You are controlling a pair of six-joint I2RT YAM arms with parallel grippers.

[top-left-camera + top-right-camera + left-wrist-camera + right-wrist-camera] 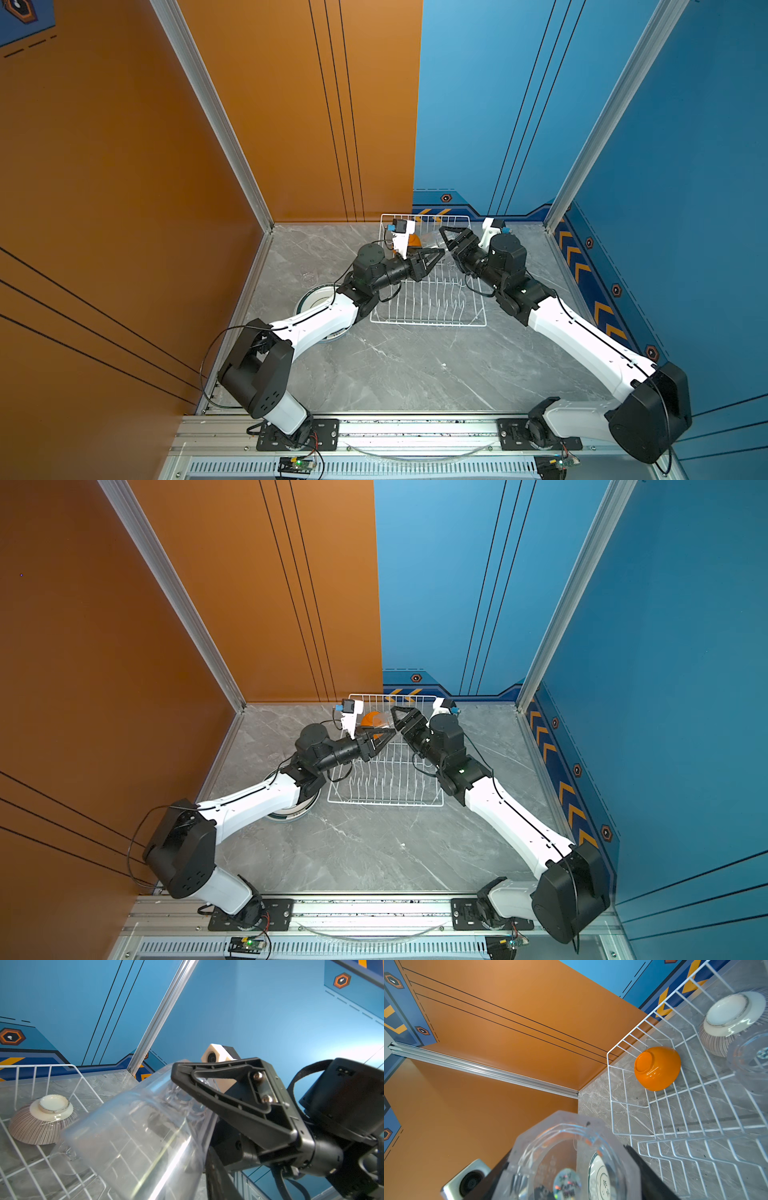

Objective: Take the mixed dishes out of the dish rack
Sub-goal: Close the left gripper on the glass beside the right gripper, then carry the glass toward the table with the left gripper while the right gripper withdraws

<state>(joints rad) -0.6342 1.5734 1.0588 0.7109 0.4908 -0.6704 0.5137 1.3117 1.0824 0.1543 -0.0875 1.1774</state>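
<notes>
Right gripper (445, 240), centre of a top view: clamped on the base end of a clear glass (141, 1136), one black finger (239, 1105) lying flat along its wall. Left gripper (436, 254) meets it tip to tip, jaws narrow at the glass's mouth end; whether they press the wall, cannot tell. Glass lies on its side in the air, over the upper half of the dish rack (428, 307) as framed.

In the rack below: orange bowl (657, 1068) upside down in a corner, striped bowl (41, 1122) upside down, second glass (749, 1057) just beside that. Outside, left of the rack: stacked plates (318, 296), partly under the left arm (324, 320); third glass (308, 277) just above them in frame.

Risks, my judgement: this reads as a handover. If the right lets go before the left has a firm hold, the smooth glass slips and drops on wire or bowls. Both pulling at once could twist it loose. The left arm swinging out could clip the plates.

Surface: grey marble-look table (395, 365), hard, no cushioning. Room: orange wall (124, 166) left of frame, blue wall (685, 166) right, aluminium rail (415, 428) along the bottom.
</notes>
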